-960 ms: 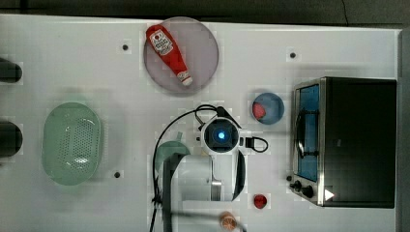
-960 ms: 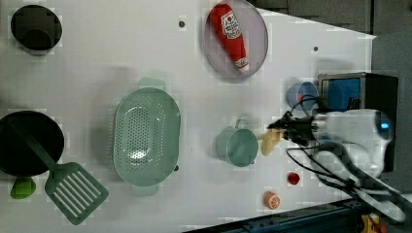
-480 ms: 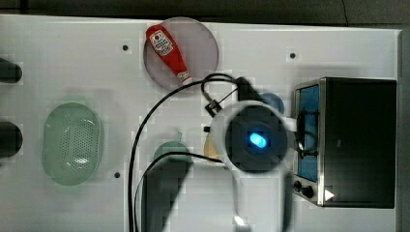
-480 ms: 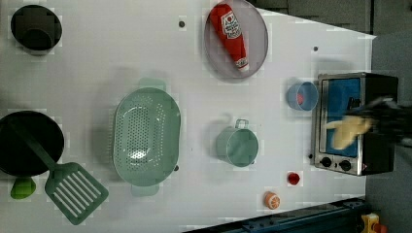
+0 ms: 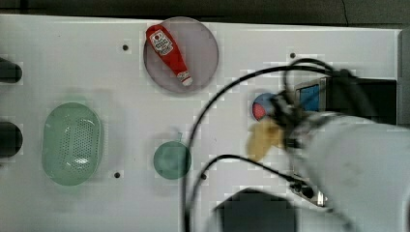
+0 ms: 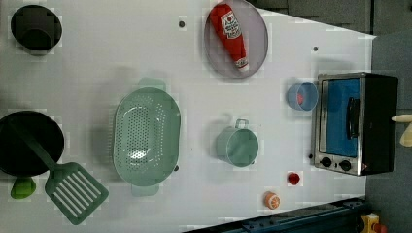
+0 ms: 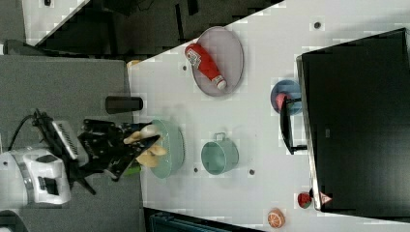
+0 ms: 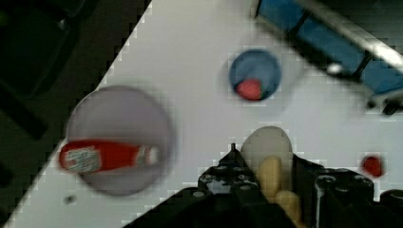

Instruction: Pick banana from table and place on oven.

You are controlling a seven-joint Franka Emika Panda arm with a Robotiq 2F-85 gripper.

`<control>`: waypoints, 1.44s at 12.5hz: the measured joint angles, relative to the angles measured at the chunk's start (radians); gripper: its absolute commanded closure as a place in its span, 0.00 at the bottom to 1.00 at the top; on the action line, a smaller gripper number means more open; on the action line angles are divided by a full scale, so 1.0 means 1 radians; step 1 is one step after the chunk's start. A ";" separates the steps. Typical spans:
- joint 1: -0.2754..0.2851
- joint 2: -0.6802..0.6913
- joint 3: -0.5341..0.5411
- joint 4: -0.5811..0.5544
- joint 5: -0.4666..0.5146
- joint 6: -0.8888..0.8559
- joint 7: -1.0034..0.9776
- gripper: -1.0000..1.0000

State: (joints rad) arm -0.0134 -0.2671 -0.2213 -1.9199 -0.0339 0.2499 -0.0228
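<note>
- Between the jaws, the gripper [image 7: 140, 145] clamped the banana [image 7: 147, 145], held well above the table [image 6: 121, 58].
- Beyond the banana lay the blue bowl [image 8: 255, 76], then the oven [image 6: 357, 124].

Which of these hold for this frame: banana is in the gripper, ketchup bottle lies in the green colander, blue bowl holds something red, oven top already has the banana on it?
1. The gripper holds the banana. True.
2. The ketchup bottle lies in the green colander. False: it lies on the round plate.
3. The blue bowl holds something red. True.
4. The banana rests on the oven. False: its top is bare; the banana is held up in the air.
</note>
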 measured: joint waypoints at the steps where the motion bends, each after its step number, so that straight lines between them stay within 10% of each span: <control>1: 0.000 0.026 -0.043 0.003 -0.022 -0.007 -0.045 0.71; 9: -0.062 0.452 -0.393 -0.030 -0.054 0.293 -0.579 0.71; 16: -0.072 0.500 -0.408 -0.004 0.012 0.314 -0.777 0.01; 18: -0.071 0.482 -0.408 0.010 0.004 0.318 -0.799 0.00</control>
State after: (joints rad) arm -0.0844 0.2148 -0.6289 -1.9102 -0.0298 0.5679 -0.8223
